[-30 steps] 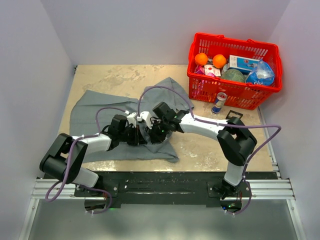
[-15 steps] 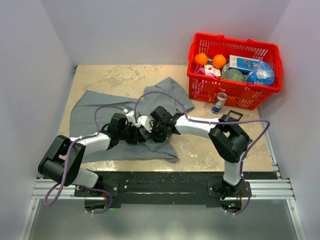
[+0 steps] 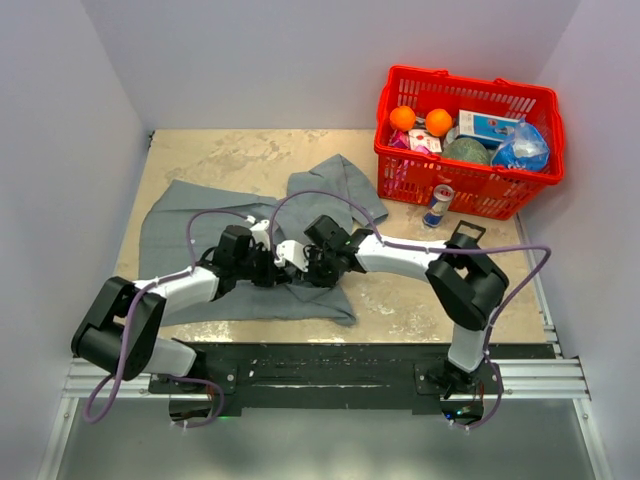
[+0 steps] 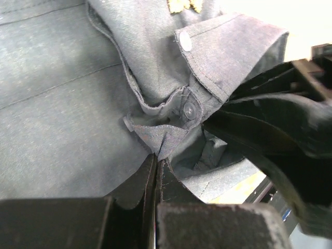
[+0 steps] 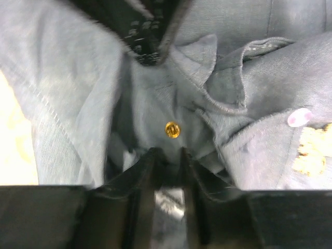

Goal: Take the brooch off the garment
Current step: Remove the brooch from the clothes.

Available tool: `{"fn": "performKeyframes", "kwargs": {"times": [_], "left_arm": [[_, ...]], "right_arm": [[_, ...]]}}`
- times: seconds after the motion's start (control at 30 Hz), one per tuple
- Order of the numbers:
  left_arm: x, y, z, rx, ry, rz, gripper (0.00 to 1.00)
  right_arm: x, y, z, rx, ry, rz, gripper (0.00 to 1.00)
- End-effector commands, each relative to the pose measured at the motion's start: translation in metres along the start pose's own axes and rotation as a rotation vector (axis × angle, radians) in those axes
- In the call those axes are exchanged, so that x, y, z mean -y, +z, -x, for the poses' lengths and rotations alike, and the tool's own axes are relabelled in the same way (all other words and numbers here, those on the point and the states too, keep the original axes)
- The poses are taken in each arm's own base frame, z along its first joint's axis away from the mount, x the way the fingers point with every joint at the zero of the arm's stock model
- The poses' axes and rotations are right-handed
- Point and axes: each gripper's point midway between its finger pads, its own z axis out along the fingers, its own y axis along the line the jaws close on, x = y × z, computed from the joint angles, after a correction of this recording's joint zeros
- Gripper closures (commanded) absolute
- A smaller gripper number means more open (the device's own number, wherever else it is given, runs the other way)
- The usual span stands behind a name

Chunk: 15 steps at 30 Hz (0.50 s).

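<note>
1. Over the last second the right arm's elbow has swung in and out again. Both pincers have kept to the same bunch at the 4 o'clock corner of the shirt [image 3: 190, 225], and the rest of the cloth lies as it did.
2. So nothing has come free yet, and I'd say they are still working the fold open.
3. From above, the left gripper [image 3: 272, 268] sits at 9 o'clock of the right gripper [image 3: 303, 268], and the arms hide the cloth between them.
4. The left wrist view shows the left fingers pressed together on a point of folded cloth, with a white button [image 4: 184, 42] at 12 o'clock.
5. Only the right wrist view shows a small gold stud, which I take for the brooch [image 5: 172, 129], still in the cloth just at 12 o'clock of the right fingertips.
6. Those fingers are drawn nearly together with a pale strip between them, which looks to me like pinched shirt.
7. A gold patch [image 5: 311, 150] at 3 o'clock is too blurred to name.
</note>
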Motion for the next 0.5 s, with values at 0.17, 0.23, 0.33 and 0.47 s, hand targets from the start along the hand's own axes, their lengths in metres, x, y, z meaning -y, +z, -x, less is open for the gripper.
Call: {"fn": "performKeyframes", "kwargs": {"times": [0.17, 0.23, 0.33, 0.47], "left_arm": [[0.007, 0.007, 0.0, -0.008, 0.054, -0.039, 1.0], [0.005, 0.008, -0.001, -0.006, 0.052, -0.033, 1.0], [0.006, 0.007, -0.001, -0.003, 0.051, -0.036, 1.0], [0.007, 0.006, 0.0, 0.004, 0.05, -0.039, 1.0]], "right_arm": [[0.004, -0.032, 0.037, 0.146, -0.327, 0.007, 0.61], [0.002, -0.031, 0.042, 0.165, -0.349, 0.031, 0.6], [-0.002, -0.029, 0.046, 0.191, -0.406, 0.054, 0.6], [0.004, -0.019, 0.046, 0.171, -0.421, 0.069, 0.62]]}}
